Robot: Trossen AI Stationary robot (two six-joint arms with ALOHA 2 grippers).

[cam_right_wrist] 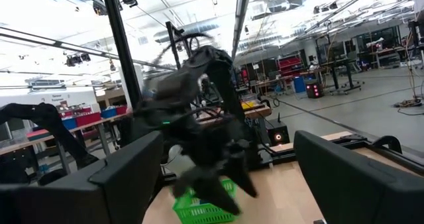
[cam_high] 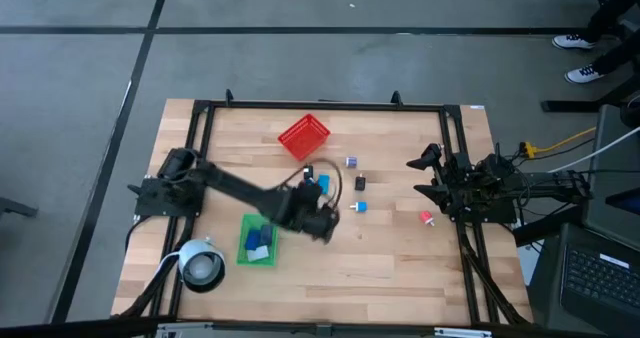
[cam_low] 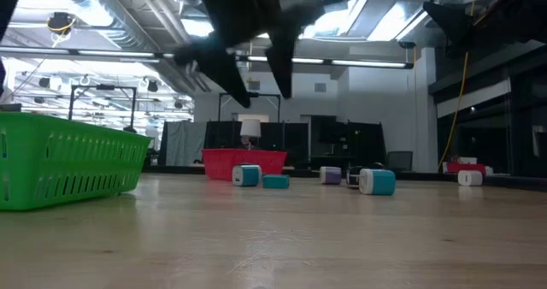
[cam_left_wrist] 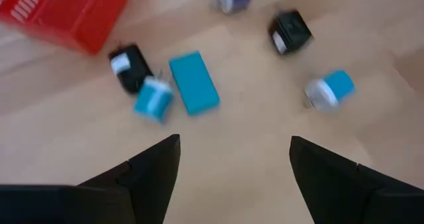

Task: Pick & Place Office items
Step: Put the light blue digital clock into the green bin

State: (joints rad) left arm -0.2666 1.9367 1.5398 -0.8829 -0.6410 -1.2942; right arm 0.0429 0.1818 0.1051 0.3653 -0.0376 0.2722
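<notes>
Left gripper (cam_left_wrist: 232, 161) hovering, jaws apart, empty. Teal block (cam_left_wrist: 193, 82) lying just ahead: rigid, light, probably slick. I'm planning to pinch its long sides.

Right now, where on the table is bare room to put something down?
Bare wood runs along the table's near edge, right of the green tray. It is crowded between the red basket and left gripper, where small pieces lie.
</notes>
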